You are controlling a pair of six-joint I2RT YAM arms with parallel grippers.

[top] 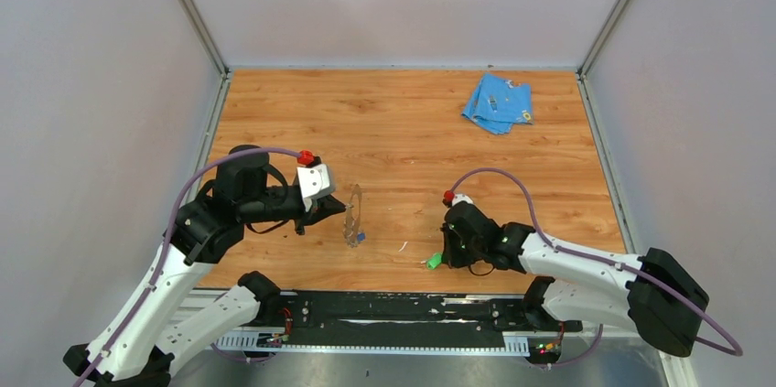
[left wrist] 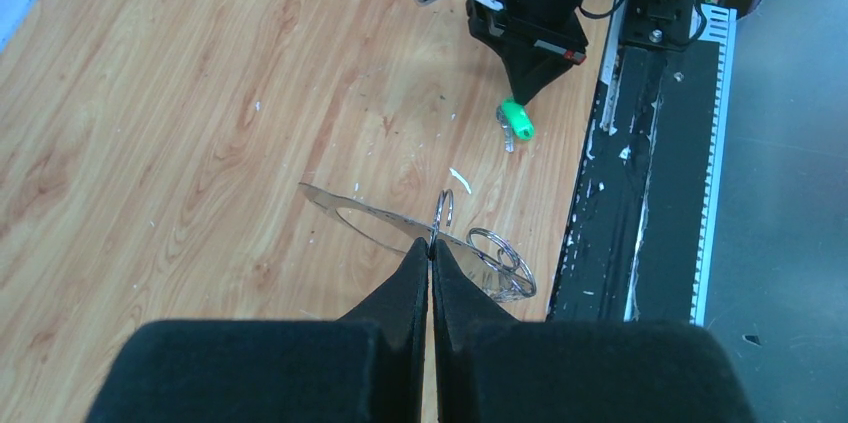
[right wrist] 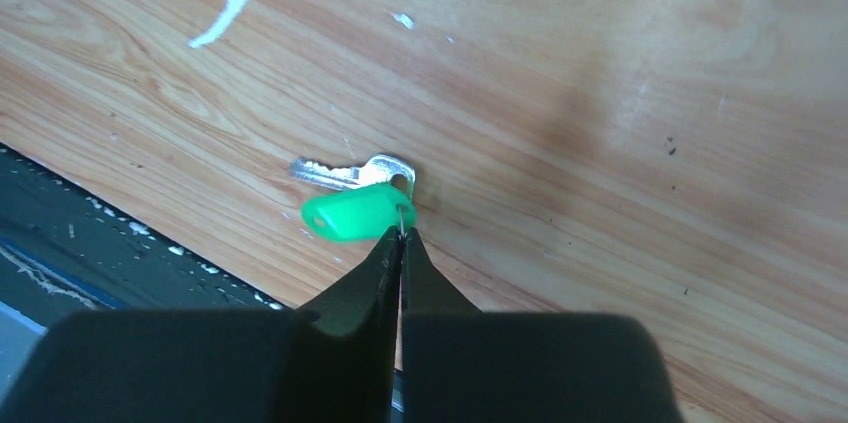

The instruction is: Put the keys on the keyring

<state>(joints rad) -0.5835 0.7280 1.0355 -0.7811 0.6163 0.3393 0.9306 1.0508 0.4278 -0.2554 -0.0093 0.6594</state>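
Keyring (top: 353, 209) pinched in left jaws; right jaws clenched on green key (right wrist: 358, 213) at their tips, pickup step. Next probably: lift, thread precisely.

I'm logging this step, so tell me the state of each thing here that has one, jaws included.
Left jaws: shut on the keyring.
Right jaws: shut on the green key.
Keyring: held upright on edge.
Green key: gripped near its head, off the keyring.
Blue key: at the keyring's foot; threaded or not, unclear.
Light-blue cloth: folded, lying apart.
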